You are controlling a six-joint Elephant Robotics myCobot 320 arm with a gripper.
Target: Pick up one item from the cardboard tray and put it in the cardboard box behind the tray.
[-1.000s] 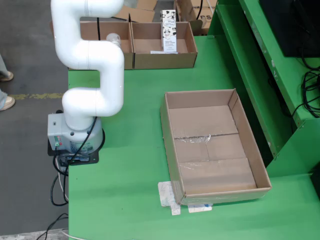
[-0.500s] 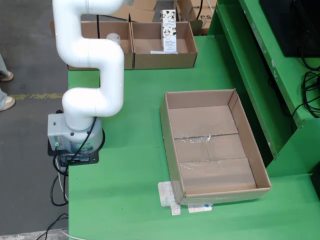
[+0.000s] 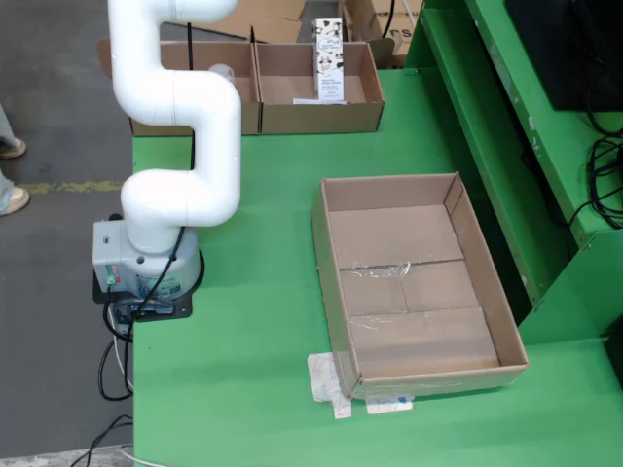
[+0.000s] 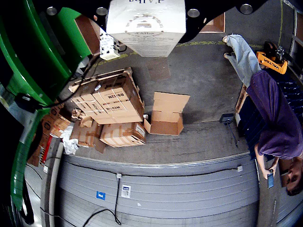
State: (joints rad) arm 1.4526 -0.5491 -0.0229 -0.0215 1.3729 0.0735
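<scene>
Carrying a white carton (image 4: 146, 21) at the gripper — finger grip hidden, cannot tell — cardboard tray (image 3: 414, 282) empty

My arm (image 3: 180, 126) is glossy white, built of thick rounded tubes joined by fat elbow joints. It rises from a grey base (image 3: 136, 268) with a small coloured label on its side, bolted to a black plate (image 3: 146, 302). Black cables (image 3: 112, 355) trail from the base down to the floor. Seen from my wrist camera, my black flange (image 4: 213, 9) carries round silver screws (image 4: 245, 8).
</scene>
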